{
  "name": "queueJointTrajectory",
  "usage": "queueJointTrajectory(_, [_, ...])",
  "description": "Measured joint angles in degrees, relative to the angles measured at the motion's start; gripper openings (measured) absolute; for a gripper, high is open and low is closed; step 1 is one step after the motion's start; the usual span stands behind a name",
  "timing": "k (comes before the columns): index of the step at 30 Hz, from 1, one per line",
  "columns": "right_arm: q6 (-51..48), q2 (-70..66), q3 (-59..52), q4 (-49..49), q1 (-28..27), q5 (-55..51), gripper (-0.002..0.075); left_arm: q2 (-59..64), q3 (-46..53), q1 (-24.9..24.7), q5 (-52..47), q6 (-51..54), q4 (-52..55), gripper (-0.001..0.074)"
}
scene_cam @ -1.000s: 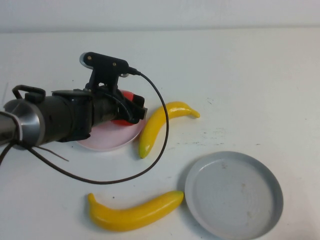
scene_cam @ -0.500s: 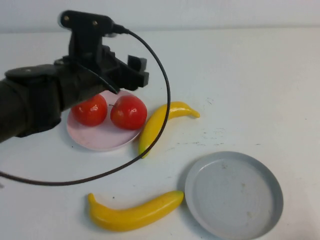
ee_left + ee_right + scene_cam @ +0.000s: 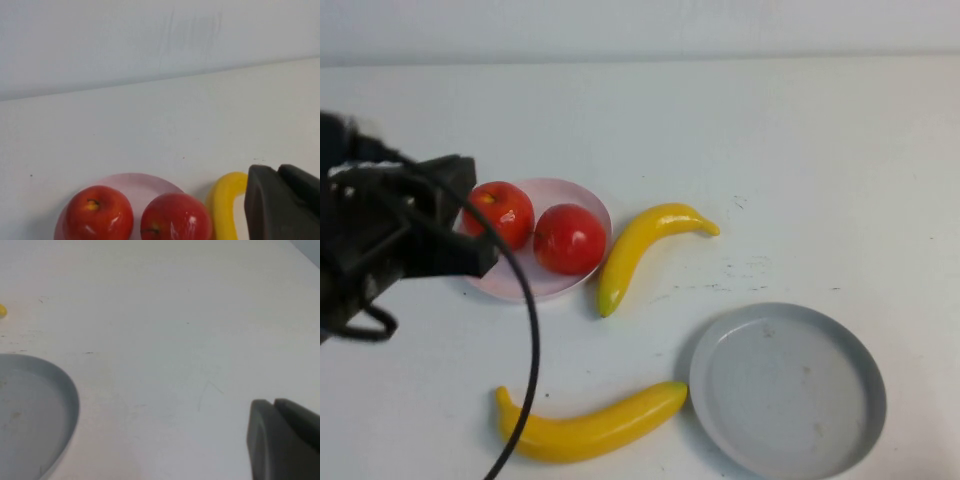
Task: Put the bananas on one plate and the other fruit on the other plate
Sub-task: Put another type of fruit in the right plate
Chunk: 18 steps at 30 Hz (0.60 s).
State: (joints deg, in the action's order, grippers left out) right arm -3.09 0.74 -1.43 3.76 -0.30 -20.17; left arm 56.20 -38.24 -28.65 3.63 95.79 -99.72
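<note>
Two red apples [image 3: 502, 212] [image 3: 569, 238] sit side by side on the pale pink plate [image 3: 582, 196]. The left wrist view shows them too [image 3: 97, 215] [image 3: 175, 217]. One banana [image 3: 638, 246] lies just right of the pink plate. The thicker banana [image 3: 590, 424] lies near the front edge. The grey-blue plate [image 3: 788, 388] is at the front right with nothing on it. My left gripper [image 3: 460, 225] [image 3: 279, 172] hangs raised at the left of the pink plate, shut and empty. My right gripper [image 3: 274, 405] is shut and empty over bare table right of the grey-blue plate [image 3: 30, 415].
The left arm's black cable [image 3: 525, 340] loops down in front of the table's left side, crossing the end of the thicker banana. A pale wall [image 3: 150, 40] runs behind the table's far edge.
My left arm has let go of the second apple on the pink plate, lifted, and drawn back to the left. Both apples now show on the plate.
</note>
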Motion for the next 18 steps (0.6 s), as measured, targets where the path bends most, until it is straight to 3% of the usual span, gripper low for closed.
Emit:
queueJointTrajectory(7, [0.0, 0.0, 0.0, 0.0, 0.0, 0.0, -0.0016, -11.4, 10.0, 0.0, 0.6, -1.0, 0.0, 0.0001])
queueJointTrajectory(18, [0.0, 0.0, 0.0, 0.0, 0.0, 0.0, -0.0016, -12.6, 13.9, 0.0, 2.7, -4.6, 0.0, 0.0001])
